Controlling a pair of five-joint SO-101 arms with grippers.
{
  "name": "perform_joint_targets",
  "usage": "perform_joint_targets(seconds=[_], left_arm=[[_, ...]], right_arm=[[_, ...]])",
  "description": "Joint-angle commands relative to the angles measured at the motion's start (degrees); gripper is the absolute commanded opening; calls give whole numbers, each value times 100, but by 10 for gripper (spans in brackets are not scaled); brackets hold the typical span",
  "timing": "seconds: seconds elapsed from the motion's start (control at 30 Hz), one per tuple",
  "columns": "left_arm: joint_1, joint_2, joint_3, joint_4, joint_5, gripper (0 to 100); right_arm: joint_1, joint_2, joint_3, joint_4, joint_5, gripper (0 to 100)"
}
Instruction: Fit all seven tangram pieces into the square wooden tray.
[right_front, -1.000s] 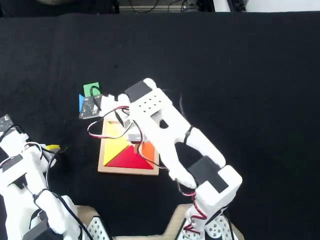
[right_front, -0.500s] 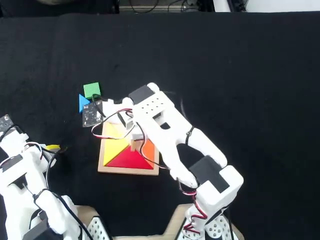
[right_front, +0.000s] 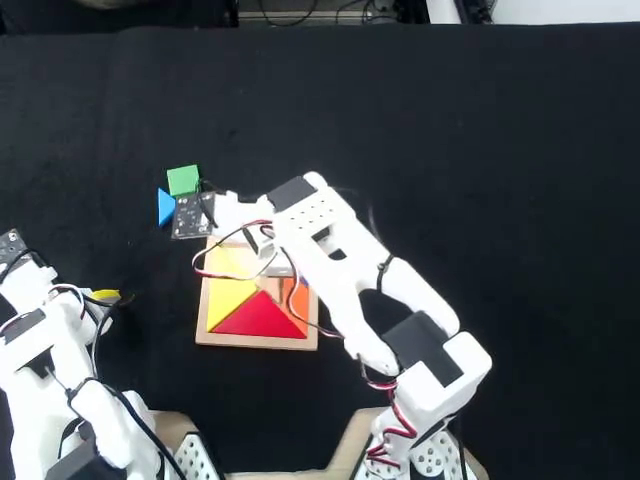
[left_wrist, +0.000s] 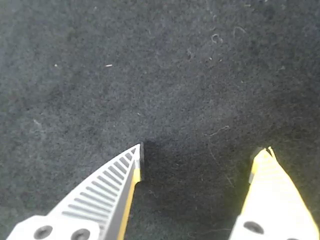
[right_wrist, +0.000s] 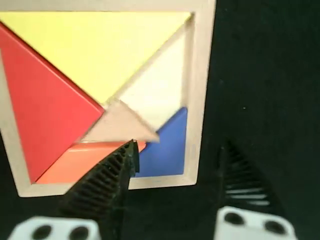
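black cloth (right_front: 480, 150) covers the desk. square wooden tray (right_front: 255, 342) sits left of centre, toward the desk's near edge. inside it: large yellow triangle (right_wrist: 95, 45) along one side, large red triangle (right_wrist: 40, 105) along the next, flat orange piece (right_wrist: 62, 165) and blue piece (right_wrist: 167, 150) along a third, the blue one in the corner. pale cream patch (right_wrist: 160, 85) lies between yellow and blue, with a small tan triangle (right_wrist: 120, 125) at the middle; cannot tell if these two are pieces or bare tray floor. off the tray's far-left corner, on the cloth: green square piece (right_front: 183, 180) and small blue triangle (right_front: 164, 206), just beside each other. right arm (right_front: 330, 250) lies over the tray's far-right part. right gripper (right_wrist: 179, 146): fingers spread wide, nothing held; one fingertip is over the orange/blue seam by the rim, the other over cloth just outside the tray. left gripper (left_wrist: 202, 149): near the desk's left edge, well apart from the tray, fingers spread wide, nothing between them, bare cloth beneath.
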Motion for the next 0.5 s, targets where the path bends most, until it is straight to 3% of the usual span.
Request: perform_joint_targets(seconds=[0.0,0.23,0.47], left_arm=[[-4,-123,-48,-53,9,339],[-4,-123,-48,-53,9,339],[-4,-123,-48,-53,9,339]], right_arm=[[105,-259,-22,-53,70,217],[-70,-259,-57,-237,18,6],[-273,4,-48,-1090,-765,11]])
